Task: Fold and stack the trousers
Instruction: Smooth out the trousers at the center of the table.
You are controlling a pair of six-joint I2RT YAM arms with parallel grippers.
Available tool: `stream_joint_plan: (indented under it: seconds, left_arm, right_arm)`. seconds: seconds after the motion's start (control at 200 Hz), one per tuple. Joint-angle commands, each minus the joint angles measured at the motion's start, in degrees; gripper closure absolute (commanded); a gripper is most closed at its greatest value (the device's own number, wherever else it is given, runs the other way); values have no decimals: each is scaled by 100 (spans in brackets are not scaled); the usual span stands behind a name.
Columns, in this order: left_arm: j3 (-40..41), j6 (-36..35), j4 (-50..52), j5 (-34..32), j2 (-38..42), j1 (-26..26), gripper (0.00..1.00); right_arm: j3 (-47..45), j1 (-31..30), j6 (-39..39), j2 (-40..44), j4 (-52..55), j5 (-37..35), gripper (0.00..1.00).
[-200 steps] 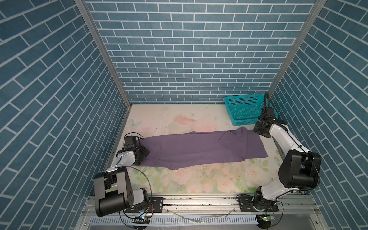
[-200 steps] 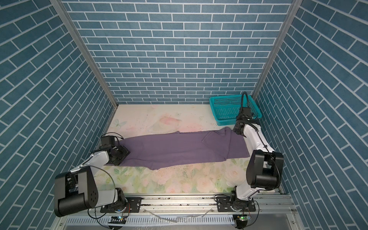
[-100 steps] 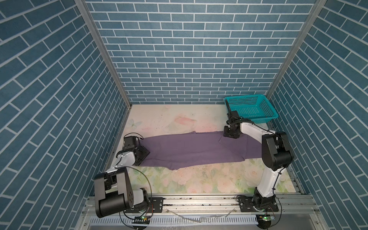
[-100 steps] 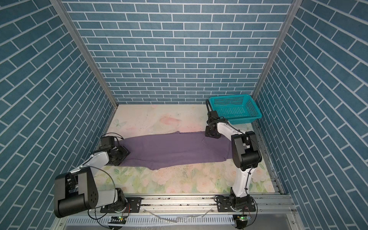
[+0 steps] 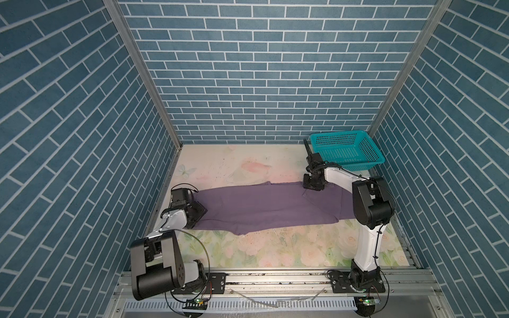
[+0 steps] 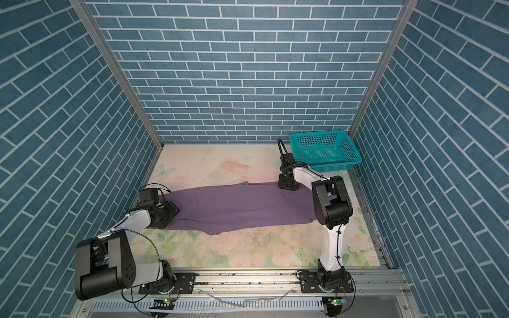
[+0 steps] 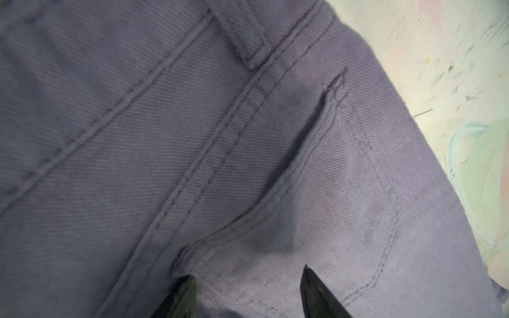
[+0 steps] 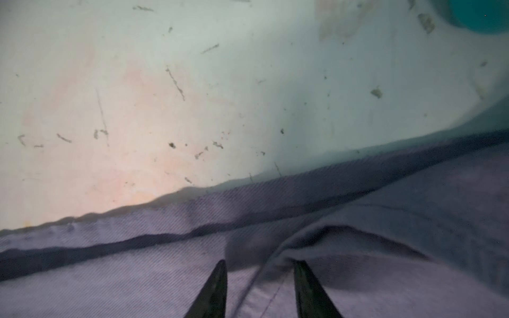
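from where i stood the job looked barely begun. the trousers (image 5: pixel 264 206) lay spread long across the floral mat (image 5: pixel 275 247). the waist pointed toward the left arm and the legs ran off toward the right arm. they were flat, apart from a corner of cloth sagging out along the near edge. one leg seemed to lie over the other, though i could not be sure. no crosswise fold had been made and nothing was stacked. the teal basket (image 5: pixel 355 165) sat in the far right corner, empty as far as i could see and apart from the cloth.

the left gripper (image 5: pixel 197 212) rested low on the waist end, jaws apart and holding nothing. the right gripper (image 5: pixel 312 185) was down at the far edge of the leg end, jaws also apart. i judged it was about to take hold there.

both top views gave the whole layout but hid the fingertips under the wrists. the left wrist view made up for that. it showed a pocket opening (image 7: pixel 308 154), a belt loop (image 7: pixel 242 38), and two fingertips (image 7: pixel 181 297) set apart on flat cloth. the right wrist view showed a raised ridge of fabric (image 8: pixel 275 247) between the fingers (image 8: pixel 214 291), not plainly pinched. it also caught the cloth's far edge against the mat and a corner of the basket.
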State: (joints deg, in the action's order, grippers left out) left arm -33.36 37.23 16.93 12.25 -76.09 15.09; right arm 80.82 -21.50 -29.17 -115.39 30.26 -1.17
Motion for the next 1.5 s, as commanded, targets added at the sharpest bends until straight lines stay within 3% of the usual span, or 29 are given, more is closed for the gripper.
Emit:
stream_joint_plan:
  seconds: [0.0,0.1,0.17,0.405,0.59,0.82,0.865,0.915,0.99,1.1,1.28,1.495]
  left_arm:
    - [267,-93,218,-52,-332,33,38]
    - [264,-75,206,-39,-379,39,38]
    - [258,-59,202,-13,-380,40,38]
    - [223,-93,260,-21,-342,44,38]
    - [211,-97,236,1,-354,42,38]
    - [234,-96,178,41,-380,45,38]
    - [236,-100,179,49,-380,43,38]
    - [233,-103,187,54,-402,46,38]
    - [222,-136,222,58,-397,46,38]
    - [221,-155,254,32,-360,41,38]
    - [237,-107,196,49,-410,39,38]
    - [191,-106,213,53,-452,38,38]
  right_arm:
    - [217,-30,-173,-94,370,-437,63]
    - [315,-34,-177,-182,594,-640,77]
    - [367,-30,-148,-216,710,-761,100]
    - [123,277,-12,402,844,-930,100]
    - [-393,1213,267,1529,1183,-982,100]
    - [-1171,2413,477,2767,1351,-1641,100]
    - [-1344,2644,348,2897,1342,-1814,86]
    - [-1518,2948,167,2976,1334,-1842,59]
    - [-1720,3449,-107,3030,1308,-1529,46]
    - [-1867,3811,-284,3100,1205,-1218,40]
    - [-1788,3826,-234,3043,1189,-946,38]
    - [-2065,3811,-71,2404,851,295,31]
